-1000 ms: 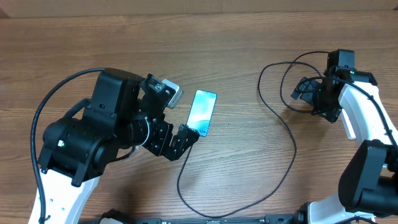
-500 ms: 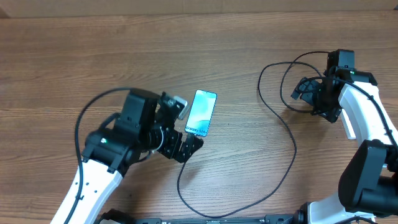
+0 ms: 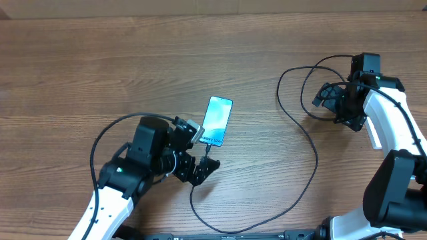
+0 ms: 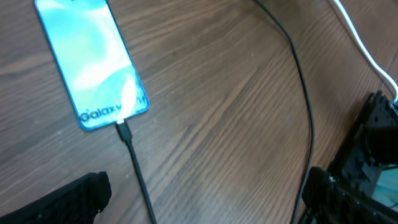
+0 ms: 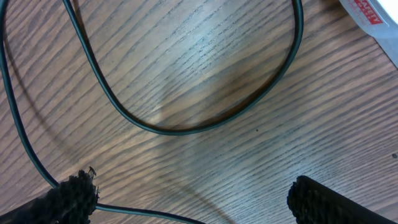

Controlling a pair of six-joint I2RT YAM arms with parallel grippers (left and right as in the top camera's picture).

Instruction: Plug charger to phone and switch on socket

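The phone (image 3: 217,120) lies screen up on the table, "Galaxy" at its near end (image 4: 93,62). The charger's plug tip (image 4: 124,132) sits in the phone's bottom port. Its black cable (image 3: 313,160) loops down, right and back up towards the right arm. My left gripper (image 3: 200,170) hangs open just below the phone with the cable running between its fingers (image 4: 68,199), untouched. My right gripper (image 3: 327,100) is open over cable loops (image 5: 205,124). A white corner with red print (image 5: 367,15) is the only part of the socket that shows in the right wrist view.
A thicker white cord (image 4: 364,43) crosses the top right of the left wrist view. The right arm's white link (image 3: 383,123) covers the table at the far right. Bare wood and the black cable lie between phone and right arm.
My left arm has drawn back from the phone's bottom end towards the near edge, leaving the charger plugged in. The right arm has not moved.
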